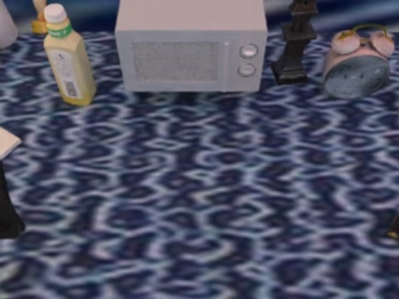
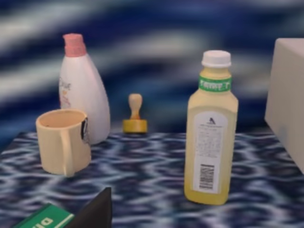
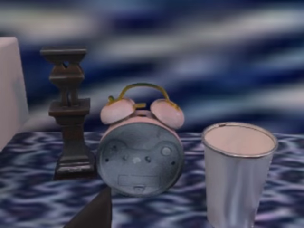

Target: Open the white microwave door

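The door [image 1: 177, 61] of the white microwave [image 1: 190, 43] is shut. Both grippers: state unclear (barely visible). Approach door's edge beside knobs [image 1: 248, 52], pull gently w/ arc.

The microwave [image 1: 191, 45] stands at the tabletop's [image 1: 199, 199] far edge, its door [image 1: 177, 61] left of 2 knobs [image 1: 248, 60]. A bottle [image 1: 68, 59] stands to its left; a candlestick [image 1: 295, 47] and, farther right, a clock [image 1: 356, 65] stand on its right.
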Tool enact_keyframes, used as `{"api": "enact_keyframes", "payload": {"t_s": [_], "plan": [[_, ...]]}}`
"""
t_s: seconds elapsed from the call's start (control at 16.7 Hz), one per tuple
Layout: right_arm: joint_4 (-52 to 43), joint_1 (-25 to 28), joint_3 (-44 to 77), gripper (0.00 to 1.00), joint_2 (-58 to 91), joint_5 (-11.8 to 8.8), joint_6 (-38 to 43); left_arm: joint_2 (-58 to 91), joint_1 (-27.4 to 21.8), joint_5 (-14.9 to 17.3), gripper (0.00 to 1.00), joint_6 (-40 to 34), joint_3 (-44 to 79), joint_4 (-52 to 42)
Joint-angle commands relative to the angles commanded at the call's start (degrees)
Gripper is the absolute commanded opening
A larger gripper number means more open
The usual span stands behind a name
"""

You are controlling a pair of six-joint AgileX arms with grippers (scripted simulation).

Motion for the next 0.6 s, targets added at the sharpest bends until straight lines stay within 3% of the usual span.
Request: {"api": "enact_keyframes", "payload": {"t_s": [0.3, 0.6], "plan": [[0.00, 0.00, 0.00, 1.00, 0.00, 0.00, 0.00, 3.55, -1.95, -1.69, 1.00, -0.70, 2.96, -0.44], [0.00, 0.00, 0.00, 1.00, 0.00, 0.00, 0.00, 21.46, -10.14, -9.05, 1.00, -4.46, 16.45, -1.42]]}}
